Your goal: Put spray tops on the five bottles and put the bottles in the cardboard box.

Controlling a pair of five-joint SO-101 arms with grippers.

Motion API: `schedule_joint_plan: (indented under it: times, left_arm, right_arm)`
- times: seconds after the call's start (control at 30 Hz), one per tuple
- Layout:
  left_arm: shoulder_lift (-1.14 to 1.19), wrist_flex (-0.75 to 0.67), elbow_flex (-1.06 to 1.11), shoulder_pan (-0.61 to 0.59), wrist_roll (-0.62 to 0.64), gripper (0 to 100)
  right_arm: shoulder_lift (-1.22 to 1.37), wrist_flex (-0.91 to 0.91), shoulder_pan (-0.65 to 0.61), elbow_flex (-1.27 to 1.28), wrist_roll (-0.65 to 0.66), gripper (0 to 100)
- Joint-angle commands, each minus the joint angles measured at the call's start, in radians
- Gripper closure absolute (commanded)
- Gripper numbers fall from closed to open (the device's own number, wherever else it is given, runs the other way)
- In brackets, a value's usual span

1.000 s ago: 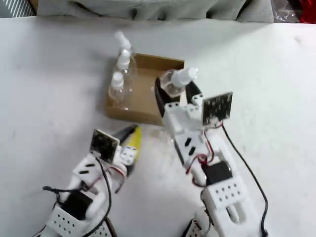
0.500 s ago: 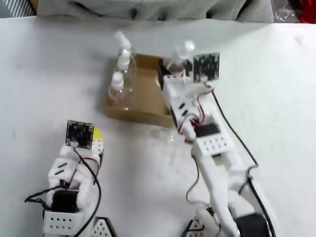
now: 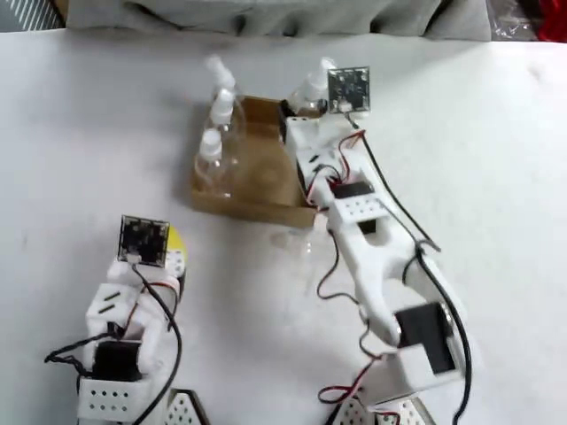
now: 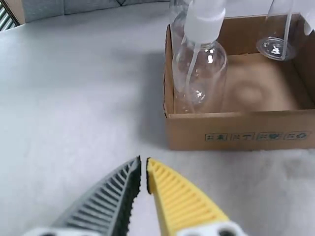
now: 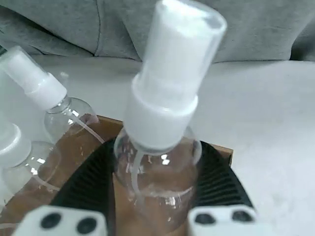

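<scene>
High view, bottle (image 3: 310,92) gripped, over cardboard box (image 3: 241,204)

Brown box (image 4: 236,133), clear bottle (image 5: 158,183), white top (image 5: 170,83)

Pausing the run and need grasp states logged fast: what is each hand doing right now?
Left hand: closed, empty, above the table.
Right hand: closed on a spray-topped bottle at the cardboard box.
</scene>
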Motion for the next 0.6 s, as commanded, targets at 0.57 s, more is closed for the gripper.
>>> schedule_joint_plan:
  times: [0.57]
  left_arm:
    - [-0.027, 0.009, -0.003, -0.010, -0.008, 98]
  right_arm:
    - [0.278, -0.081, 0.050, -0.252, 0.143, 98.4]
